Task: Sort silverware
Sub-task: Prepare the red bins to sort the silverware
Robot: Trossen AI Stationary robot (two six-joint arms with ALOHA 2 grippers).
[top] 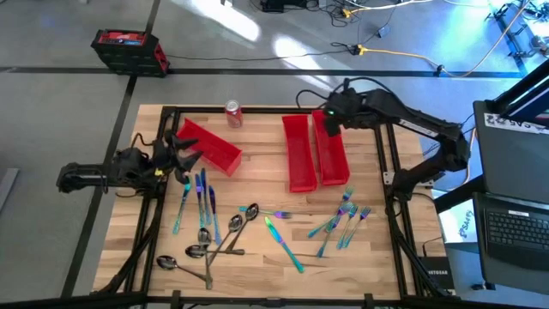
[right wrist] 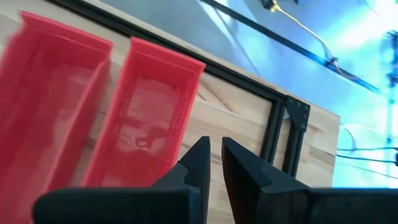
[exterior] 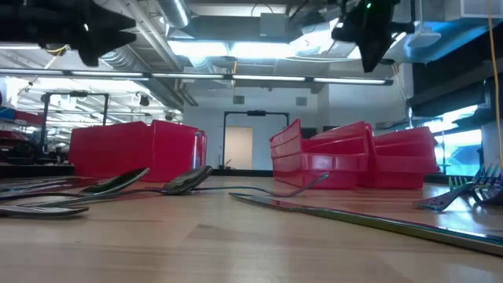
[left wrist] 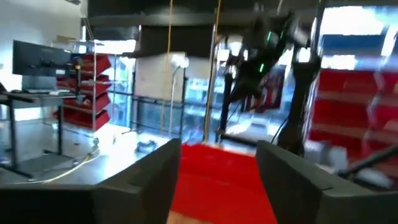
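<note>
Red bins first: you've got one angled bin (top: 210, 146) at 10 o'clock on the table (top: 257, 266) and two parallel bins (top: 314, 152) at 1 o'clock. Your left gripper (top: 187, 152) sits at that angled bin's near end, fingers (left wrist: 152, 180) spread, nothing between them. Your right gripper (top: 328, 123) hangs over the far end of the paired bins, fingers nearly together, empty. Silverware (top: 257, 225) lies loose on the wood from 8 to 4 o'clock: knives (top: 204, 199) and spoons (top: 206, 245) left, forks (top: 347, 221) right.
</note>
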